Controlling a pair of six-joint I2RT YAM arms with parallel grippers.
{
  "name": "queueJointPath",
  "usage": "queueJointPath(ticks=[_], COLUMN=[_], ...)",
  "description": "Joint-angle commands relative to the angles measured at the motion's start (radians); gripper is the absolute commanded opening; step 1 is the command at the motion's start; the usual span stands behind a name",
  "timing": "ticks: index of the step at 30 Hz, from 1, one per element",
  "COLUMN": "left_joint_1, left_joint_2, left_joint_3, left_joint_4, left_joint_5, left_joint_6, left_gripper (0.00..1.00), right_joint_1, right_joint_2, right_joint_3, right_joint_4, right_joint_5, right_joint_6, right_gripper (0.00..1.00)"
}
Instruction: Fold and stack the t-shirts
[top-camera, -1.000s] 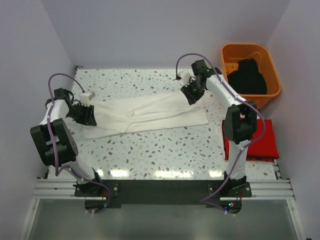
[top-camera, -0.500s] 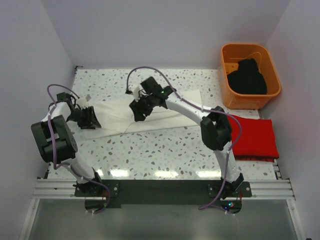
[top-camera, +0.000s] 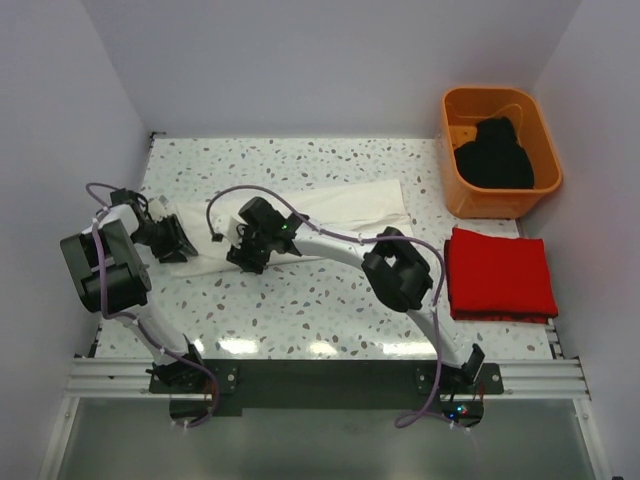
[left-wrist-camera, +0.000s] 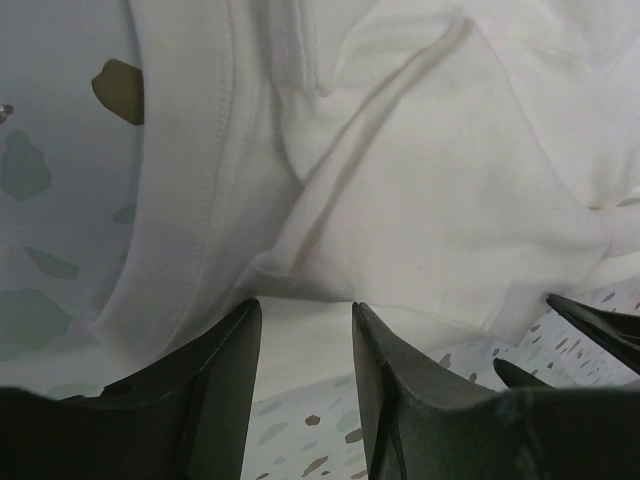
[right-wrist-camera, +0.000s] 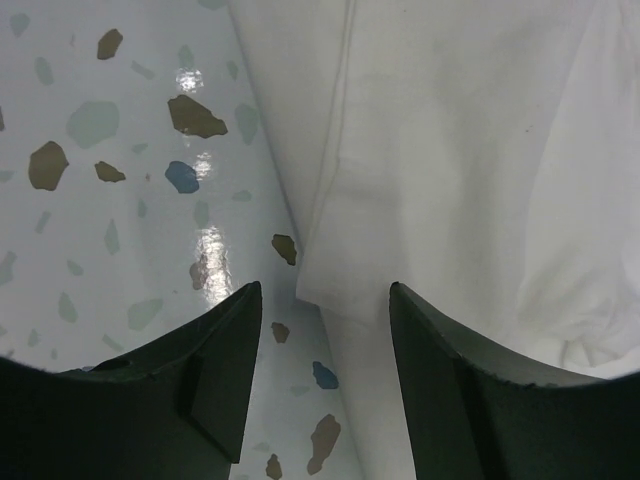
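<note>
- White t-shirt (top-camera: 350, 205): lies folded lengthwise on the bench (top-camera: 330, 300).
- Left gripper (left-wrist-camera: 300, 310): released, fingers parted over the shirt's end.
- Right gripper (right-wrist-camera: 325, 290): released, straddling the shirt's edge.

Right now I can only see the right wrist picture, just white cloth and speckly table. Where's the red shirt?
Observer: The red t-shirt lies folded flat on the right side of the table, apart from the white one.
Operator: And the black one?
Observer: The black t-shirt sits bunched inside the orange tub at the far right corner.
Operator: What's my other pincer doing?
Observer: The left pincer is at the left end of the white t-shirt, open, with a fold of cloth just ahead of its tips.
</note>
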Motion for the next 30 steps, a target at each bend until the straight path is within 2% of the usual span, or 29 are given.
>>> queueJointPath(ticks=[1, 10, 19, 20, 21, 23, 26, 28, 30], left_joint_1=[0.004, 0.004, 0.004, 0.004, 0.004, 0.004, 0.005, 0.005, 0.005], left_joint_2=[0.019, 0.033, 0.044, 0.045, 0.042, 0.042, 0.042, 0.040, 0.036], left_joint_3=[0.044, 0.042, 0.048, 0.048, 0.048, 0.050, 0.053, 0.056, 0.061], left_joint_4=[0.030, 0.039, 0.039, 0.041, 0.044, 0.044, 0.044, 0.044, 0.048], left_joint_5=[0.007, 0.010, 0.021, 0.021, 0.021, 0.019, 0.030, 0.033, 0.034], left_joint_6=[-0.034, -0.032, -0.034, -0.034, -0.035, -0.037, -0.042, -0.046, -0.051], left_gripper=[0.47, 0.47, 0.47, 0.47, 0.47, 0.47, 0.48, 0.48, 0.48], right_joint_1=[0.017, 0.026, 0.026, 0.026, 0.026, 0.025, 0.025, 0.025, 0.025], right_joint_2=[0.012, 0.030, 0.030, 0.032, 0.034, 0.043, 0.058, 0.058, 0.054], right_joint_3=[0.042, 0.051, 0.099, 0.109, 0.111, 0.123, 0.142, 0.145, 0.142], right_joint_4=[0.043, 0.044, 0.024, 0.023, 0.021, 0.015, 0.003, -0.003, -0.005], right_joint_5=[0.056, 0.093, 0.057, 0.054, 0.051, 0.050, 0.054, 0.053, 0.047], right_joint_6=[-0.092, -0.090, -0.086, -0.084, -0.084, -0.086, -0.093, -0.096, -0.098], right_gripper=[0.57, 0.52, 0.49, 0.47, 0.39, 0.31, 0.07, 0.00, 0.00])
